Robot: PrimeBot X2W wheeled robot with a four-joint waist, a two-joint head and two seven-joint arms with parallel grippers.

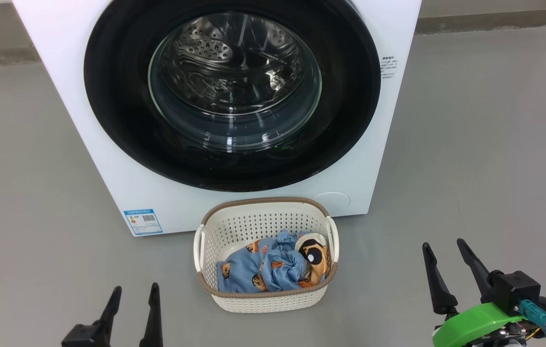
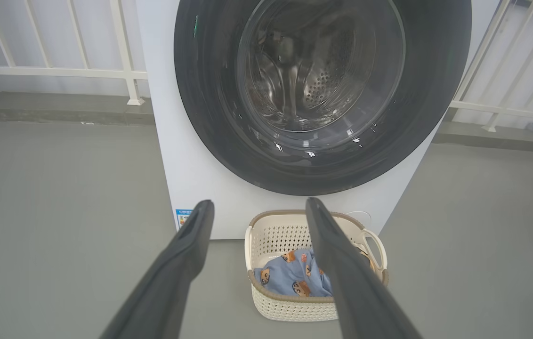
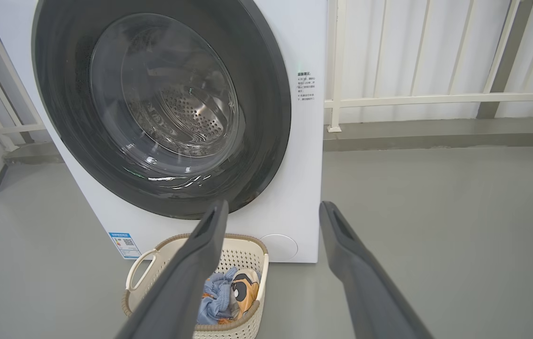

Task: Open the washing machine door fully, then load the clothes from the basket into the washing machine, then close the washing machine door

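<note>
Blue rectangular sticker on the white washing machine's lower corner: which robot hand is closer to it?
Left. The left hand, open, is almost straight in front of the blue rectangular sticker. The right hand, also open, is far off on the other side of the cream perforated plastic basket.

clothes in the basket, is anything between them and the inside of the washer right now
Yes: the washing machine door is shut over the front of the washing machine, so the clothes in the basket cannot go in until it is opened. Nothing else visible lies between them.

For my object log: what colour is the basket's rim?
Brown. The rim shows best in the head view.
</note>
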